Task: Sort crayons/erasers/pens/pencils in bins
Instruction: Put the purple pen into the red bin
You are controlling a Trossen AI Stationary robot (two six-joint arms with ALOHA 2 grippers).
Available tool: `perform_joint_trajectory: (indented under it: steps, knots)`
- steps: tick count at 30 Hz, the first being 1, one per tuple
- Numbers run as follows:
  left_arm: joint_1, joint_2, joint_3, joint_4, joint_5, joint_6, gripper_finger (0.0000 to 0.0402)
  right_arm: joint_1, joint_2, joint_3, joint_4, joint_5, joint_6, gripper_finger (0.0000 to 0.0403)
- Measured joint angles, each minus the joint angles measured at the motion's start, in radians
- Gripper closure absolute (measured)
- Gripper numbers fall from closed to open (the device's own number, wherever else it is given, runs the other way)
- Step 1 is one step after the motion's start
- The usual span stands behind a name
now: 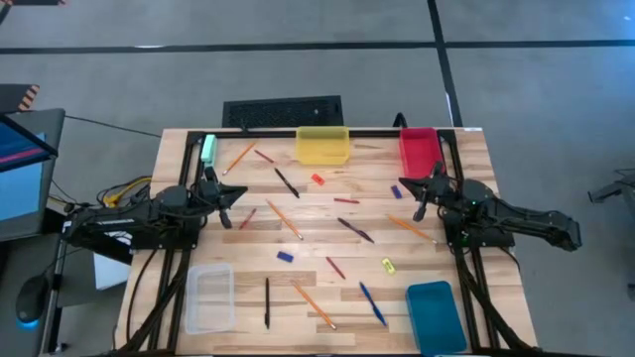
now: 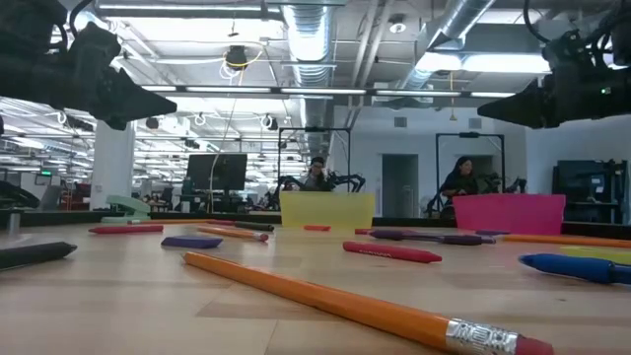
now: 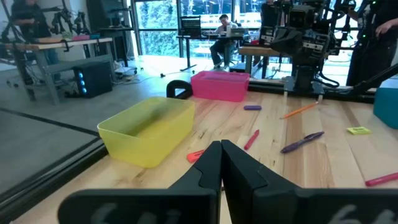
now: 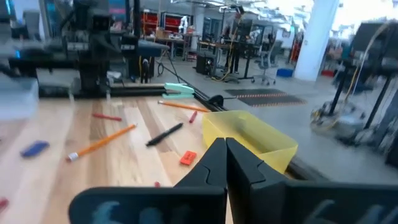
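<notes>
Both grippers hang above the bench with jaws pressed together, holding nothing: the left gripper (image 1: pixel 231 191) near the left edge, the right gripper (image 1: pixel 409 189) near the right edge. Pencils (image 1: pixel 286 218), pens (image 1: pixel 355 230), crayons (image 1: pixel 335 267) and erasers (image 1: pixel 317 179) lie scattered between them; the bins (image 1: pixel 322 145) sit at the corners and far edge.

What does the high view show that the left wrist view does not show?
Only the high view shows the clear bin, the whole teal bin and the pale-green block; it also shows both arms from above, with the left tool and the right tool raised over the table.

Only the left wrist view shows the room behind, with a seated person.

Both show the yellow bin, the red bin and a red-orange eraser.
</notes>
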Motion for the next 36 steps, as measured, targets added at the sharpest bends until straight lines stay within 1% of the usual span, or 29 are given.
perform_joint_trajectory:
  steps: [3,6,9,10,12,13,15,17,21,28,31,36]
  knots:
    - [0.0,0.0,0.0,0.0,0.0,0.0,0.0401,0.0,0.0,0.0,0.014,0.0,0.025,0.0386]
    - [0.0,0.0,0.0,0.0,0.0,0.0,0.0401,0.0,0.0,0.0,0.069,0.0,0.029,0.0386]
    - [0.0,0.0,0.0,0.0,0.0,0.0,0.0401,0.0,0.0,0.002,0.121,-0.002,0.075,0.0386]
    - [0.0,0.0,0.0,0.0,0.0,0.0,0.0401,0.0,-0.001,0.005,0.132,-0.024,0.077,0.0386]
    - [0.0,0.0,0.0,0.0,0.0,0.0,0.0401,0.008,0.001,0.013,0.143,-0.121,0.044,0.0387]
    - [0.0,0.0,0.0,0.0,0.0,0.0,0.0401,0.017,0.001,0.018,0.176,-0.16,0.03,0.039]
    - [0.0,0.0,0.0,0.0,0.0,0.0,0.0401,0.036,0.0,0.033,0.23,-0.174,0.006,0.0398]
    - [0.0,0.0,0.0,0.0,0.0,0.0,0.0401,0.052,0.015,0.043,0.221,-0.156,-0.03,0.0398]
    - [0.0,0.0,0.0,0.0,0.0,0.0,0.0402,0.058,0.077,0.044,0.203,-0.072,-0.058,0.04]
    - [0.0,0.0,0.0,0.0,0.0,0.0,0.0401,0.057,0.287,0.053,0.21,0.062,0.005,0.0401]
    - [0.0,0.0,0.0,0.0,0.0,0.0,0.0402,0.056,0.382,0.089,0.205,0.089,0.033,0.0401]
    - [0.0,0.0,0.0,0.0,0.0,0.0,0.0401,0.056,0.537,0.181,0.196,0.089,0.048,0.0402]
